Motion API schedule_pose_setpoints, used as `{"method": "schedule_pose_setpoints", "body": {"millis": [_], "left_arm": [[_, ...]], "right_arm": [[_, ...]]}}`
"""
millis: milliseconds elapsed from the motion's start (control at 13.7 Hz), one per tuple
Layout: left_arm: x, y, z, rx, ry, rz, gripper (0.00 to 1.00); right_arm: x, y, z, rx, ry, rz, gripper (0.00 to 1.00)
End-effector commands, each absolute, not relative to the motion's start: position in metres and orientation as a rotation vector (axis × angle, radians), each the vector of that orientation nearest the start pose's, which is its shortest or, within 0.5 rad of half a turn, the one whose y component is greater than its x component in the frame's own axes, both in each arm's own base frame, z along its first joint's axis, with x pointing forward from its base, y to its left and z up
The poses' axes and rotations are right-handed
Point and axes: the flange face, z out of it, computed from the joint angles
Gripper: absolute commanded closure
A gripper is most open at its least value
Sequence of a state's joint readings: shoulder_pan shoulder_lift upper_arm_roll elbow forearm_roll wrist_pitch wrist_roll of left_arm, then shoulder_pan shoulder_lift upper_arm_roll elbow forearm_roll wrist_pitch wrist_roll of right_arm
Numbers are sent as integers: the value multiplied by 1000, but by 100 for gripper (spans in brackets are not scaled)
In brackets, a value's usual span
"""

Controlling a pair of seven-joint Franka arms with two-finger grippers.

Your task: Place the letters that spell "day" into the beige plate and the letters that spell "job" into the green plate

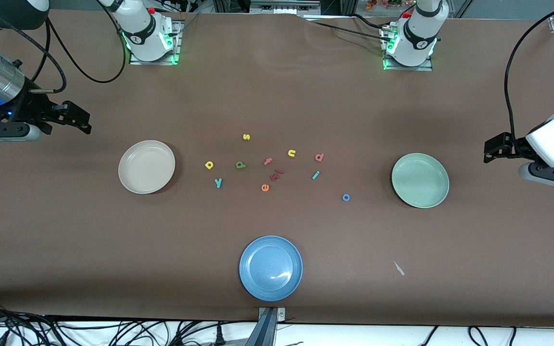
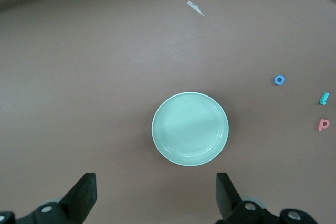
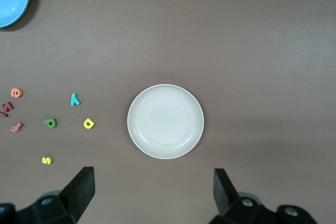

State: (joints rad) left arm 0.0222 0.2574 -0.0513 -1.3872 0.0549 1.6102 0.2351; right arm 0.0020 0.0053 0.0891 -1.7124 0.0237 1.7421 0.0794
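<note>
Nothing is sorted yet: both plates are sitting empty, and both arms are hanging up at their own ends of the table with nothing in hand. The right gripper [image 1: 82, 120] is hovering over bare table at the right arm's end, fingers spread wide, looking down on the beige plate [image 1: 128, 180]; the left gripper [image 1: 491, 150] is doing the same over the left arm's end, jaws wide and empty, above the green plate [image 1: 404, 192]. The yellow "a" [image 1: 209, 165], green "d" [image 1: 240, 165] and teal "y" [image 1: 218, 182] are lying close together on the beige plate's side of the scatter. The pinkish "b" [image 1: 319, 157], teal "j" [image 1: 315, 175] and blue "o" [image 1: 346, 197] are lying toward the green plate. What I am worrying about is mix-ups: the yellow "s" [image 1: 246, 137] and yellow "u" [image 1: 291, 153] are sharing the "a"'s colour, and the orange "e" [image 1: 265, 188], pink "f" [image 1: 268, 161] and dark red pieces [image 1: 276, 175] are crowding the middle. The letters are tiny and flat, so wide fingers could be nudging a neighbour or sliding off one, and the blue plate [image 1: 253, 283] is inviting a wrong drop.
</note>
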Motion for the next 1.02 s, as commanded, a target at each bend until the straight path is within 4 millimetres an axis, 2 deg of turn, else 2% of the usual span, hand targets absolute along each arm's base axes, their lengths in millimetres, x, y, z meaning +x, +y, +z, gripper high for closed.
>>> {"method": "schedule_pose_setpoints", "body": {"millis": [0, 365, 510, 583, 948], "left_arm": [[633, -7, 567, -3083, 436, 62, 0], [634, 1, 561, -3094, 340, 78, 0], [633, 1, 559, -3113, 122, 82, 0], [633, 0, 558, -3106, 81, 89, 0], [633, -2, 555, -3122, 75, 98, 0]], "right_arm": [[565, 53, 574, -3122, -27, -31, 0], [565, 53, 574, -3122, -27, -31, 0], [565, 54, 574, -3122, -30, -31, 0], [566, 53, 573, -3122, -27, -29, 0], [565, 53, 574, -3122, -27, -31, 0]]}}
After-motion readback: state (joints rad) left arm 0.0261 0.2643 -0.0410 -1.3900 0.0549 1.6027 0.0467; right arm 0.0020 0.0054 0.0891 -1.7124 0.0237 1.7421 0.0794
